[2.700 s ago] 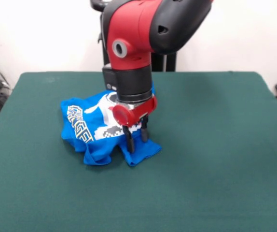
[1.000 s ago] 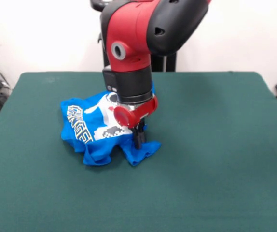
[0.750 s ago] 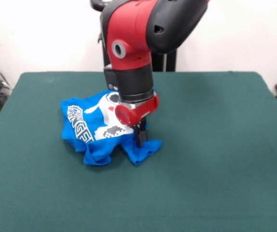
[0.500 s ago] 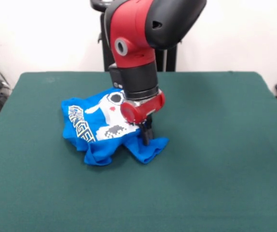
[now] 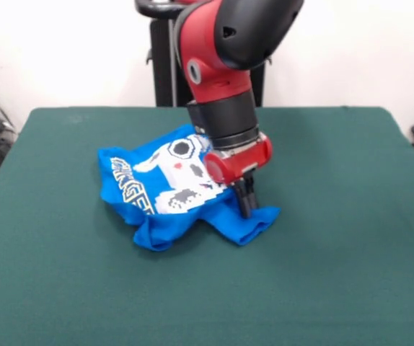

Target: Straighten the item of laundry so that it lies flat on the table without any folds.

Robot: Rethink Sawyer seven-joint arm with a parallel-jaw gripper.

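— Presently, item one: T-shirt (image 5: 165, 189); location and condition?

— Bunched left of centre on the table (image 5: 337, 238); print half showing; lower edge folded under; one corner drawn out towards the picture's right.

— Item two: gripper (image 5: 246, 205)?

— Fingers pressed together, pinching that drawn-out corner; tips down at the cloth; wrist near vertical, arm leaning in from above.

— Step in hand?

— By my reading, dragging a corner outward; far from flat; next calls for a low pull until the fold opens, then release.
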